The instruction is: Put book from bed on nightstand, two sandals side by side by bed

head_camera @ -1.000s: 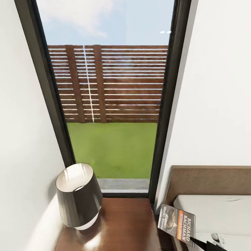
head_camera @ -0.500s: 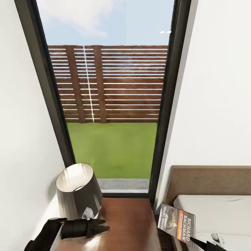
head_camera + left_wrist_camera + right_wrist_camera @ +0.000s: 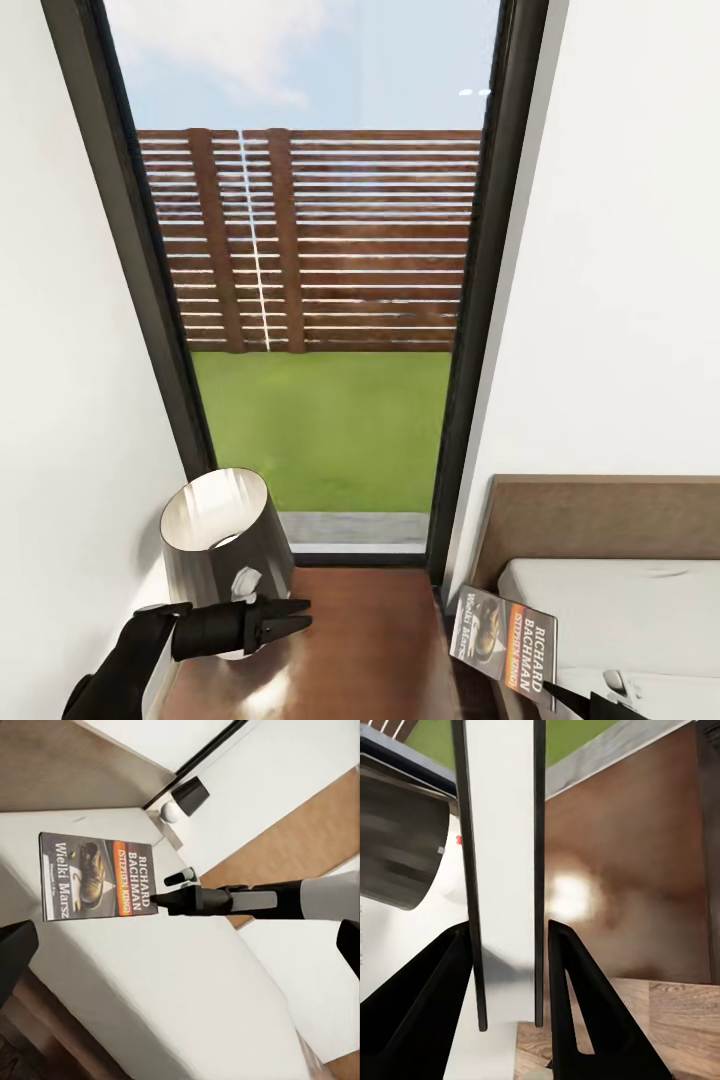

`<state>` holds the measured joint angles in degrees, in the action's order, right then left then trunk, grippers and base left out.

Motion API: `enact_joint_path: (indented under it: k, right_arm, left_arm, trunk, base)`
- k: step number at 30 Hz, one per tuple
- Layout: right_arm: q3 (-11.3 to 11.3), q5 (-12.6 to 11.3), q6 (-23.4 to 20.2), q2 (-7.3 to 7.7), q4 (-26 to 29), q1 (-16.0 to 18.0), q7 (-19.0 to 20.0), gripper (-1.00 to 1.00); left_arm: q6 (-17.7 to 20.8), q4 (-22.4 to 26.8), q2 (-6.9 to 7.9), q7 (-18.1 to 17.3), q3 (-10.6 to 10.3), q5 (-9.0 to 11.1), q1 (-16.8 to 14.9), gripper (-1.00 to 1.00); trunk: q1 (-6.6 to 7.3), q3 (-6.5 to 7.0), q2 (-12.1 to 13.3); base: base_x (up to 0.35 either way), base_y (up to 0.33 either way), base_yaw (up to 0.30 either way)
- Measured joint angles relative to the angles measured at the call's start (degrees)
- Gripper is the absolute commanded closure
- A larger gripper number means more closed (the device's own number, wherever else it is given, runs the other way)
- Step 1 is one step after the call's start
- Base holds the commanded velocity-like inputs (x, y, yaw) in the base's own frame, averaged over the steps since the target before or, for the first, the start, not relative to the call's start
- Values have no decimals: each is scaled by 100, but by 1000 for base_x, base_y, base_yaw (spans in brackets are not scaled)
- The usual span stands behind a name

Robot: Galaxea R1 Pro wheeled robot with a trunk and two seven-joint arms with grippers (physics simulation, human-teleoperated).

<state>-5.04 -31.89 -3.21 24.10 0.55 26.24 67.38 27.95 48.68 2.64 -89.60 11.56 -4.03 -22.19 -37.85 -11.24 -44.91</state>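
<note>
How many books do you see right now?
1. The book is held by the right gripper over the bed, beside the nightstand. Others may be outside view.

left gripper (image 3: 300,617) | came into the head view's lower left within the last second, in front of the lamp (image 3: 225,560) | since half a second ago risen slightly, fingers now wide open | book (image 3: 505,648) edged marginally lower

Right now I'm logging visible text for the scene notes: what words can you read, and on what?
"RICHARD BACHMAN" in white on the book cover.
"STEPHEN KING" on the cover's orange band.
"Wielki Marsz" along the cover's edge.
A smaller line beside "Wielki Marsz" is too small to read.
The lamp and nightstand carry no text.
</note>
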Motion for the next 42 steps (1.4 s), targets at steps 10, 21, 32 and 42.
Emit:
enact_joint_path:
  k: [10, 21, 32, 42]
  right_arm:
    - [-31, -5, -1205, -201, 532, 17, 46, 100]
    - [8, -29, -2678, -1528, 1840, 37, -132, 100]
    - [64, -645, -2709, -1931, 1898, 68, -2299, 100]
    - [49, -1089, -4026, -1939, 2229, 69, -2339, 100]
  left_arm:
    - [-7, -26, -3, 0, 6, 8, -1, -100]
    - [-8, -31, -6, -1, 15, 21, -1, -100]
    - [-8, -38, -14, -1, 7, 22, 0, -100]
    - [-13, -41, -49, 29, 7, 16, 0, -100]
  trunk:
    - [0, 1, 0]
    - [0, 0, 0]
    - [0, 0, 0]
    - [-87, -71, -159]
  base:
    - [0, 0, 0]
    - [0, 0, 0]
    - [0, 0, 0]
    - [0, 0, 0]
